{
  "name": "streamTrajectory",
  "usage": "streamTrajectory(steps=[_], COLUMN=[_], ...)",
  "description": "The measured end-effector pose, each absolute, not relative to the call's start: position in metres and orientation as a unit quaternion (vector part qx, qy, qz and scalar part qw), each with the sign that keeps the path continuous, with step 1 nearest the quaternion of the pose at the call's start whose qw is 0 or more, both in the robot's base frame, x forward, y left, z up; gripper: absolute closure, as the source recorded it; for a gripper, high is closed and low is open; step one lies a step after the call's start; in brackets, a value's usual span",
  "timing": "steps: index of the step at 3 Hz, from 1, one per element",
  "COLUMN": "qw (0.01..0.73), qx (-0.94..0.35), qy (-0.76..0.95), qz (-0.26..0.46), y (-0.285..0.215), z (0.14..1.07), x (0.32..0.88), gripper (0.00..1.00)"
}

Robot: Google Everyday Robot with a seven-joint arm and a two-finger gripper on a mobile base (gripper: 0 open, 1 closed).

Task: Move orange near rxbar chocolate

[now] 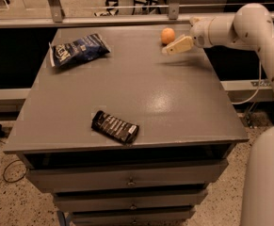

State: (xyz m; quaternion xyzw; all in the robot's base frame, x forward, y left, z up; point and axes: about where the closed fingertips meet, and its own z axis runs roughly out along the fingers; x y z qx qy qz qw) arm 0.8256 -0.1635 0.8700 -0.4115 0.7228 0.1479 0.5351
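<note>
The small round orange (168, 36) sits on the grey cabinet top (127, 88) at the far right. The rxbar chocolate (115, 126), a flat black wrapper with white lettering, lies near the front edge, left of centre. My gripper (174, 47) reaches in from the right on a white arm. It hovers just in front and to the right of the orange, close to it but not holding it.
A crinkled blue chip bag (77, 49) lies at the far left of the top. Drawers (127, 180) sit below the front edge. A metal rail (103, 18) runs behind the cabinet. The arm's white body (266, 182) stands at the lower right.
</note>
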Motion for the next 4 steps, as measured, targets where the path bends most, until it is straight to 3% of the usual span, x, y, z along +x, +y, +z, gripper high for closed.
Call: streamTrajectory(steps=[2,3,4], qw=[0.527,0.531,0.537], qx=[-0.352,-0.335,-0.329], qy=[0.751,0.749,0.741], qz=[0.184,0.212,0.233], y=[-0.161,-0.156,-0.151], z=[0.846,0.842,0.847], x=[0.867,0.876,0.877], gripper=[0.0,0.16,0.4])
